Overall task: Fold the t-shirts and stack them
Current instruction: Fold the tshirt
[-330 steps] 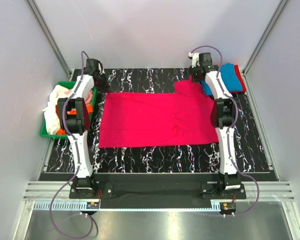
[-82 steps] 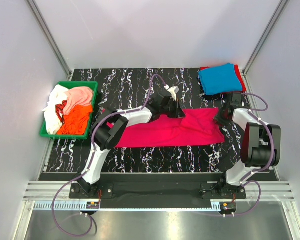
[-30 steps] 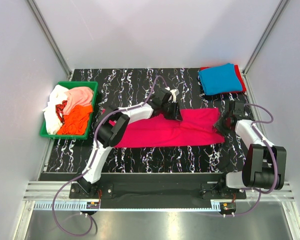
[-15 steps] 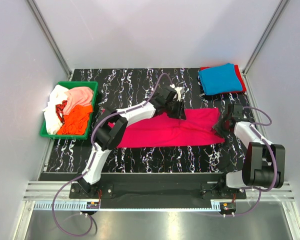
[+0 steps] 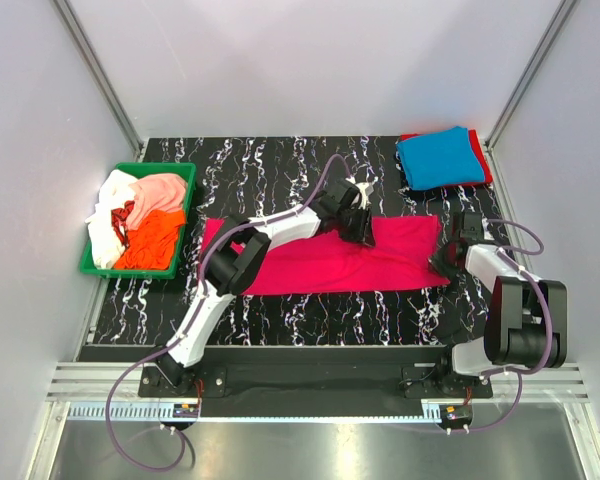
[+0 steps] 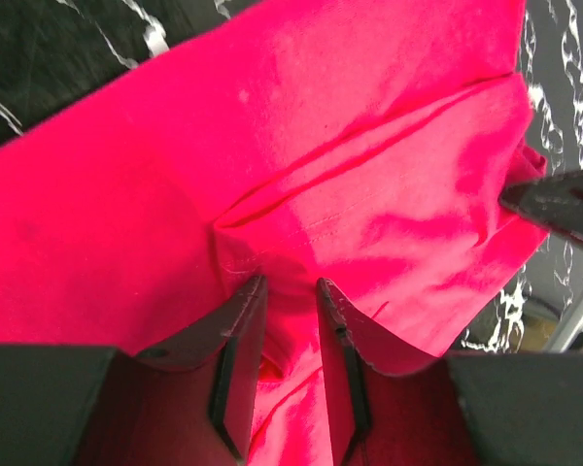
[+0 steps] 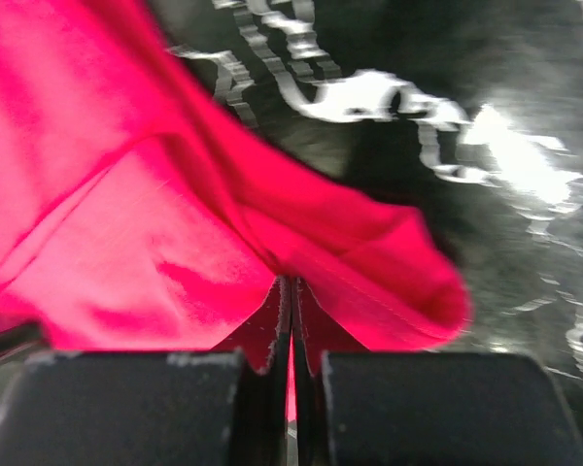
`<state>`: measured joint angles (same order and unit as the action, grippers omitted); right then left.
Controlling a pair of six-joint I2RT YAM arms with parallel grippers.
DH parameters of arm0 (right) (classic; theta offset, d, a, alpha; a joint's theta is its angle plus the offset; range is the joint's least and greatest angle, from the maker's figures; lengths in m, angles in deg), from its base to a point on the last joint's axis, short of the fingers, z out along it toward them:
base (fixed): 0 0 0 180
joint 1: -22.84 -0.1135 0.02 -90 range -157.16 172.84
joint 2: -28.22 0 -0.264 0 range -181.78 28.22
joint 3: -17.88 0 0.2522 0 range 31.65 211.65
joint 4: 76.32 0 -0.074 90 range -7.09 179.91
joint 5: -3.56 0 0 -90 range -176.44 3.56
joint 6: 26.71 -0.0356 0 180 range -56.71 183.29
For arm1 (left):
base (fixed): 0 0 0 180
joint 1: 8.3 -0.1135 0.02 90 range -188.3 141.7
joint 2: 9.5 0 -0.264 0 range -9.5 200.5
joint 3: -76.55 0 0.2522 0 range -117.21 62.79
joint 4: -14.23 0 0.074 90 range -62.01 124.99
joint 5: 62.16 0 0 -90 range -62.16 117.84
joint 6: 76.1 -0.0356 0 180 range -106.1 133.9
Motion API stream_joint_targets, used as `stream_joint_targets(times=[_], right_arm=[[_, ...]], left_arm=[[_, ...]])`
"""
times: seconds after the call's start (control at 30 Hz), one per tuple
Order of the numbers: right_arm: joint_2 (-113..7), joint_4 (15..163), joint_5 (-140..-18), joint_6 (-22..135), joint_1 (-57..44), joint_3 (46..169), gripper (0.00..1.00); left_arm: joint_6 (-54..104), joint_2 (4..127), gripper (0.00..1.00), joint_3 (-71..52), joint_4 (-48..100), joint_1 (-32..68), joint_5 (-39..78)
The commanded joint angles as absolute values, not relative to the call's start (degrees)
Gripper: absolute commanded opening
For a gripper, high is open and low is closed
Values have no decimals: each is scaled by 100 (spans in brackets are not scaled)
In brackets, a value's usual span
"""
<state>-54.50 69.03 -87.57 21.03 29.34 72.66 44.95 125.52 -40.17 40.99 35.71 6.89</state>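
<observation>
A magenta-pink t-shirt point(image 5: 310, 265) lies on the black marbled table, folded into a long strip. My left gripper point(image 5: 363, 232) rests on its upper edge right of the middle. In the left wrist view the left gripper point(image 6: 290, 283) stands open, its fingers apart over a raised crease of the t-shirt point(image 6: 369, 116). My right gripper point(image 5: 446, 255) is at the strip's right end. In the right wrist view the right gripper point(image 7: 291, 282) is shut on a bunched fold of the t-shirt point(image 7: 126, 194).
A folded blue t-shirt point(image 5: 440, 158) lies on a red one point(image 5: 485, 165) at the back right corner. A green bin point(image 5: 90, 265) at the left holds orange point(image 5: 150, 240), peach-pink point(image 5: 160, 190) and white point(image 5: 108, 215) tees. Grey walls enclose the table.
My right gripper has closed on the shirt's right end. The left gripper has moved far to the right and opened partway.
</observation>
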Motion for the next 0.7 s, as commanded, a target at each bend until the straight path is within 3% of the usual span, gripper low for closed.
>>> stream_joint_targets(times=[0.0, 0.37, 0.47, 0.53, 0.67], right_arm=[[-5115, 6636, -9601, 1996, 2960, 7138, 0], [-4816, 6566, -9831, 2180, 2961, 7084, 0], [-4623, 6461, -9603, 2268, 2961, 7155, 5], [-4361, 6355, -9463, 2207, 2952, 7260, 14], [-4122, 6328, -9006, 2110, 2952, 7480, 18]], left_arm=[[4343, 12779, 34, -4145, 4557, 3520, 1043], [4229, 12726, 35, -4154, 4654, 3441, 1010], [4255, 12481, 37, -4180, 4601, 3432, 553], [4290, 12087, 39, -4137, 4549, 3441, 341], [4229, 11286, 43, -4119, 4574, 3336, 279]])
